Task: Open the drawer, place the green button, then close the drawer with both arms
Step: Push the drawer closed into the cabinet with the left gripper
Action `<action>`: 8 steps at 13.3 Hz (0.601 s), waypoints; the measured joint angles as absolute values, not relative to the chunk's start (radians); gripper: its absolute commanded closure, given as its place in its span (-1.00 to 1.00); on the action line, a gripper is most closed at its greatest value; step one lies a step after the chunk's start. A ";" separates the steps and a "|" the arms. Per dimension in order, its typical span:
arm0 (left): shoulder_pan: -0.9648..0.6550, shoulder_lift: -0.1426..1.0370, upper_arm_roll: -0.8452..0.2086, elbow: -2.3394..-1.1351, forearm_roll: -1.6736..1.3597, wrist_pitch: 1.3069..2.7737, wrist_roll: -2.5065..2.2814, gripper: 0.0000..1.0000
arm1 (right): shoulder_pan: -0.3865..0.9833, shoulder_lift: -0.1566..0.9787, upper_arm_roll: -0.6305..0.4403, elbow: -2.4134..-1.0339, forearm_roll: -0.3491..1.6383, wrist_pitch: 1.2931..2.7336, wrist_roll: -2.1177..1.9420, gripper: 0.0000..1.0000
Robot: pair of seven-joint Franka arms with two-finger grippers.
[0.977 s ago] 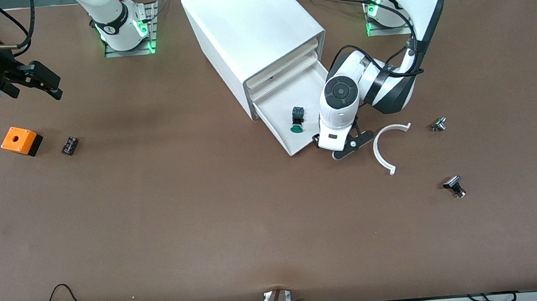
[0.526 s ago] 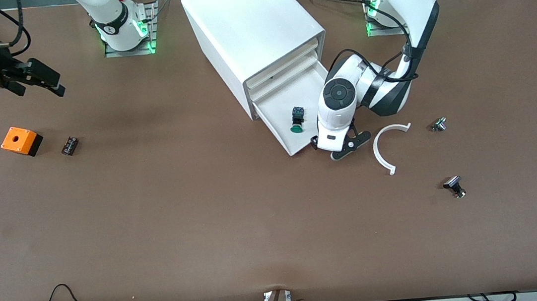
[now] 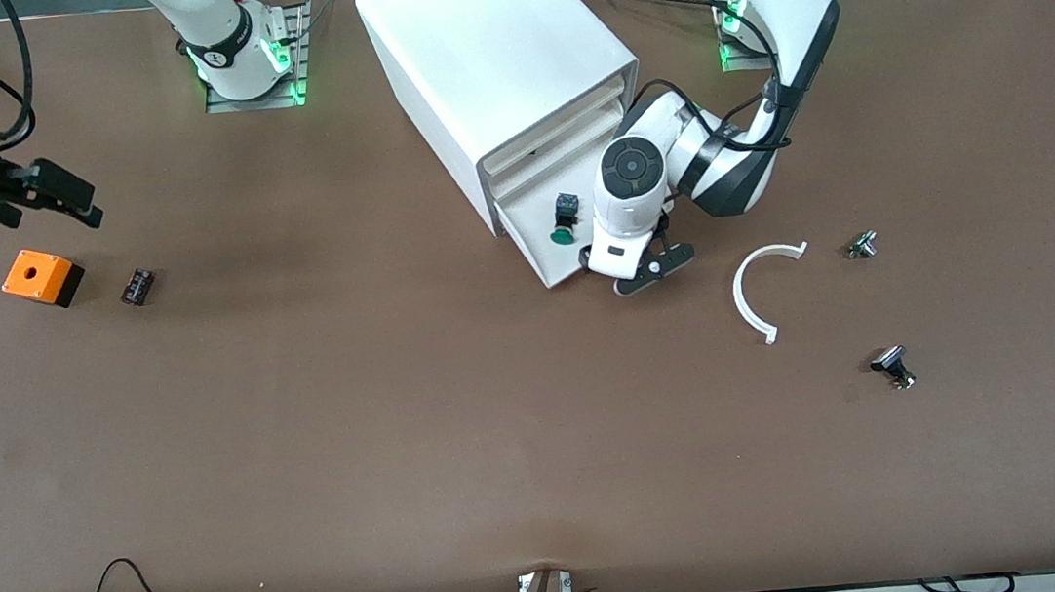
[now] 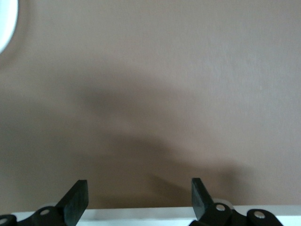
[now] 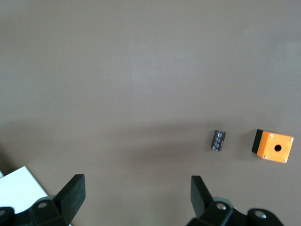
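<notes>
The lowest drawer (image 3: pixel 541 257) of the white cabinet (image 3: pixel 492 54) stands partly pulled out. The green-capped button (image 3: pixel 564 218) lies in it. My left gripper (image 3: pixel 628 271) is open and empty, low at the drawer's front edge, on the corner toward the left arm's end. In the left wrist view the left gripper (image 4: pixel 138 200) shows the drawer's white edge (image 4: pixel 141 214) as a strip between the open fingers. My right gripper (image 3: pixel 76 201) is open and empty, up over the table at the right arm's end, close to the orange box (image 3: pixel 41 276). The right wrist view shows the right gripper (image 5: pixel 136 195) over bare table.
A small black part (image 3: pixel 136 286) lies beside the orange box; both show in the right wrist view, the part (image 5: pixel 218 140) and the box (image 5: pixel 274 147). A white curved strip (image 3: pixel 749 297) and two small black-and-silver parts (image 3: pixel 862 245) (image 3: pixel 893 366) lie toward the left arm's end.
The left gripper has moved toward the cabinet, and the drawer with the button in it has slid partway in. The right gripper has shifted a little toward the orange box.
</notes>
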State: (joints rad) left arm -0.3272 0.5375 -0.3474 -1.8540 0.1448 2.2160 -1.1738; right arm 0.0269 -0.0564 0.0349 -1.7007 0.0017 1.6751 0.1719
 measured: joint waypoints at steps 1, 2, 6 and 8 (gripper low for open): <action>-0.327 0.538 -0.362 -1.854 0.120 2.197 -1.173 -0.93 | 0.029 -0.046 0.033 -1.695 -0.001 1.676 0.172 -0.98; -0.328 0.538 -0.382 -1.855 0.107 2.174 -1.173 -0.93 | 0.029 -0.042 0.033 -1.691 -0.002 1.676 0.171 -0.99; -0.330 0.538 -0.454 -1.859 0.046 2.119 -1.175 -0.93 | 0.030 -0.044 0.032 -1.670 -0.002 1.675 0.165 -0.99; -0.331 0.541 -0.464 -1.860 0.005 2.111 -1.175 -0.93 | 0.031 -0.045 0.032 -1.666 -0.002 1.675 0.163 -0.99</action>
State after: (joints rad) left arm -0.3307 0.5408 -0.4638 -1.8605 0.0049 2.1108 -1.1749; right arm 0.0313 -0.0445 0.0322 -1.6664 -0.0024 1.6751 0.1632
